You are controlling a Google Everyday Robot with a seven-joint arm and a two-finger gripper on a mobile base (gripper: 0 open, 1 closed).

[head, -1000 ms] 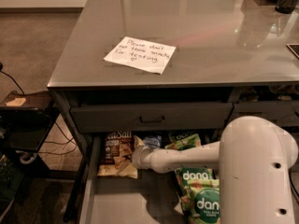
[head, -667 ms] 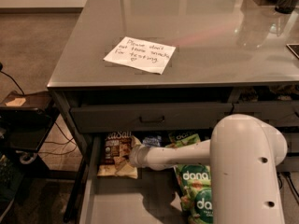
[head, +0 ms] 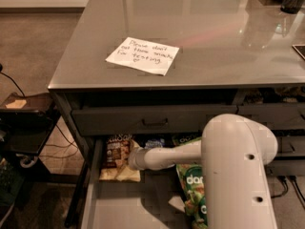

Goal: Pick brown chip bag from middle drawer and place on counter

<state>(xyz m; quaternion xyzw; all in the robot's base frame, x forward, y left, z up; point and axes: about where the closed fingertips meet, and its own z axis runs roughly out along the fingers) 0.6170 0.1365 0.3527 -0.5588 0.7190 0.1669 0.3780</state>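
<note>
The brown chip bag [head: 116,152] lies at the back left of the open middle drawer [head: 119,210], its cream-tan lower part towards the front. My arm reaches in from the right. The gripper [head: 130,159] is at the bag's right edge, low in the drawer and against the bag or just over it. The arm's wrist hides how it meets the bag. The counter [head: 214,42] above is glossy grey with a white handwritten note [head: 143,55] near its front left.
Green "dang" bags [head: 193,191] lie in the drawer's right part, partly behind my arm's big white elbow [head: 238,175]. A small blue packet [head: 153,142] lies at the drawer's back. A grey drawer with a bar handle [head: 155,123] sits above. A dark cart [head: 24,128] stands left.
My arm has shifted left: the white elbow now covers more of the green bags, and the gripper has moved closer in on the brown chip bag. The bag has not moved.
</note>
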